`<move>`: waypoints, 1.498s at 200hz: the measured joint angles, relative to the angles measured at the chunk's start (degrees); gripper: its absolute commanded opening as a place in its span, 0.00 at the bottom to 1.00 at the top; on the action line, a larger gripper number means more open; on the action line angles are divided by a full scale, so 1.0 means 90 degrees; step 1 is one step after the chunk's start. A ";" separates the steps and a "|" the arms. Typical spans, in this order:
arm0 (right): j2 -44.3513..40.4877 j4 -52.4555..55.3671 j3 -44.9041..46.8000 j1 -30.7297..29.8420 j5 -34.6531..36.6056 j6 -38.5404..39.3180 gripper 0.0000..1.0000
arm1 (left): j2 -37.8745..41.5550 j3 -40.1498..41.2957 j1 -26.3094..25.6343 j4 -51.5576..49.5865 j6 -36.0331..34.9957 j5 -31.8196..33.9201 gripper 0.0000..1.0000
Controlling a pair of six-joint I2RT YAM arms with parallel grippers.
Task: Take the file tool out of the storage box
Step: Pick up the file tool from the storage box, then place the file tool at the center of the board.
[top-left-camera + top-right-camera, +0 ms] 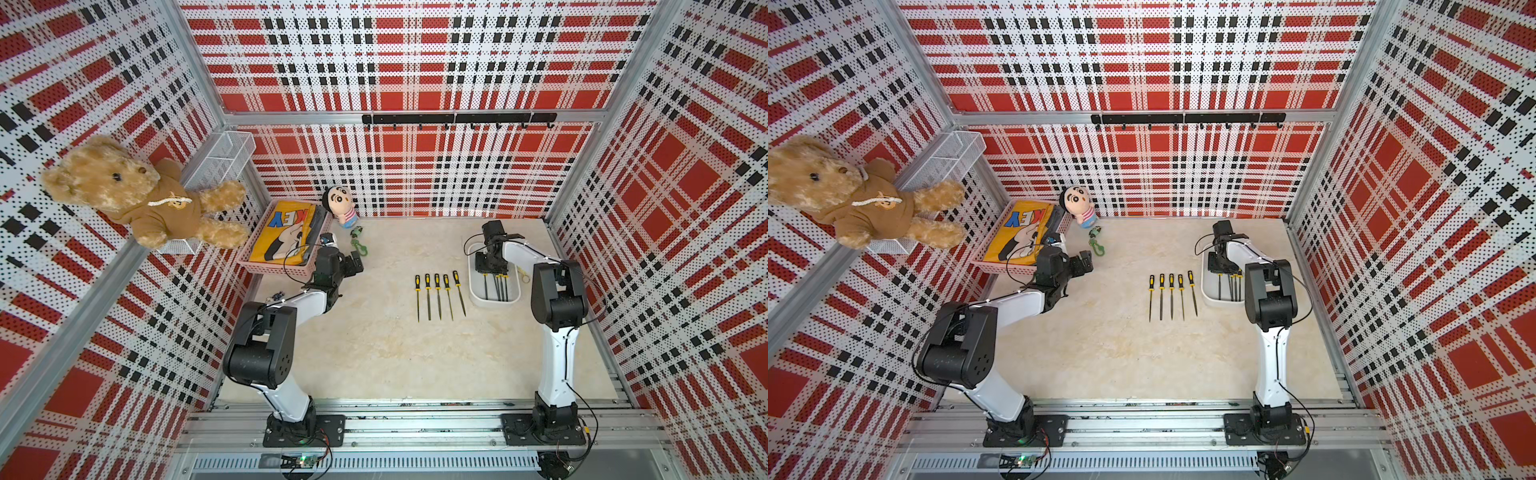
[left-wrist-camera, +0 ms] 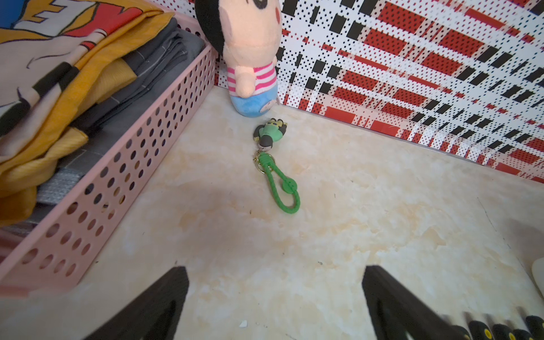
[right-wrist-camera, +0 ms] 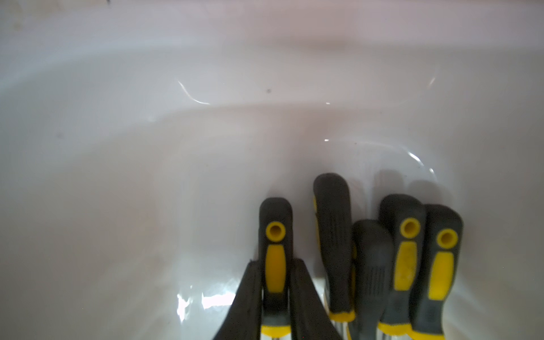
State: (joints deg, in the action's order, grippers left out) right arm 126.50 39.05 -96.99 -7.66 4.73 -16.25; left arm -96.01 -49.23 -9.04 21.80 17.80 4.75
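The storage box is a shallow white tub at the right of the table, and its smooth wall fills the right wrist view. Several file tools with black-and-yellow handles lie inside it. My right gripper reaches down into the box, its two fingers pressed on either side of the handle of the left-most file tool. Several more file tools lie in a row on the table left of the box. My left gripper hovers open over bare table, holding nothing.
A pink perforated basket with folded cloth stands at the back left. A plush doll and a green keychain lie beside it. A teddy bear and a wire-mesh basket hang on the left wall.
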 measured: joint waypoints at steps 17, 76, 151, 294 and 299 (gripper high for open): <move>-0.0019 0.0058 -0.0012 -0.0022 0.0000 -0.0027 0.09 | 0.0000 -0.0002 0.0000 0.0002 0.0000 0.0000 0.99; -0.1037 0.0223 -0.0568 -0.0554 -0.0097 -0.0461 0.10 | 0.0000 -0.0002 0.0000 0.0000 0.0002 0.0002 0.99; -0.1001 -0.0313 -0.0835 -0.2557 -0.0690 -0.2152 0.09 | 0.0000 -0.0002 -0.0002 0.0000 0.0022 0.0005 0.99; 0.1151 0.0163 -0.2157 -0.3096 -0.1001 -0.3014 0.13 | 0.0002 0.0121 0.0002 0.0000 0.0019 0.0070 0.99; 0.1166 0.0185 -0.2174 -0.3106 -0.1005 -0.3011 0.13 | 0.0000 0.0121 0.0002 0.0000 0.0019 0.0070 0.99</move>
State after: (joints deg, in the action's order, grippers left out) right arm 136.99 40.71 -116.55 -35.62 -4.32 -43.35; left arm -96.01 -48.14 -9.02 21.80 17.98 5.39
